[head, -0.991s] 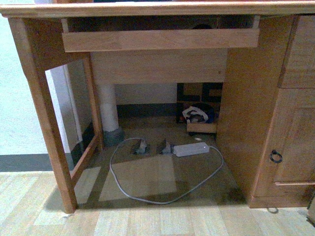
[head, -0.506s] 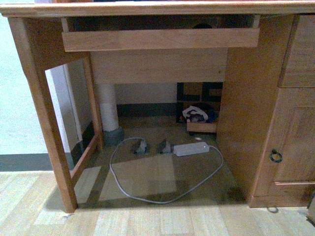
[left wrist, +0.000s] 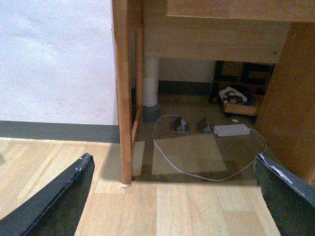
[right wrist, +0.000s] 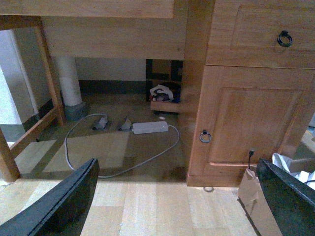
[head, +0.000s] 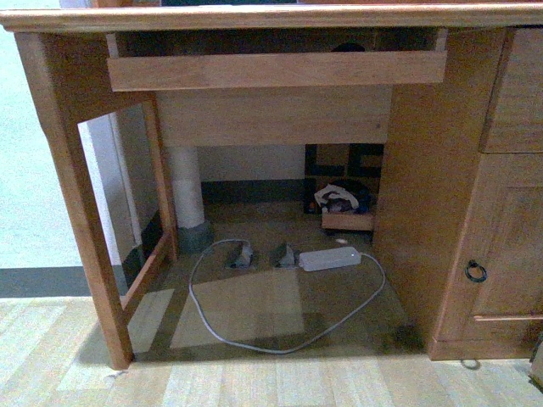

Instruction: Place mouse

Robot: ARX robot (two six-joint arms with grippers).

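A small dark domed shape (head: 348, 46), apparently the mouse, peeks over the front board of the pulled-out keyboard tray (head: 276, 70) under the wooden desk top (head: 271, 15). Most of it is hidden behind the board. Neither wrist view shows it. My left gripper (left wrist: 172, 162) is open and empty, low over the plank floor in front of the desk's left leg (left wrist: 122, 88). My right gripper (right wrist: 177, 164) is open and empty, low over the floor in front of the desk's cupboard door (right wrist: 251, 123). Neither arm shows in the front view.
Under the desk lie a white power strip (head: 329, 257) with a looping grey cable (head: 254, 343), two small plugs (head: 243, 253) and a box of clutter (head: 344, 203). A drawer with a ring handle (right wrist: 284, 38) sits above the door. A brown paper bag (right wrist: 256, 196) stands at the right.
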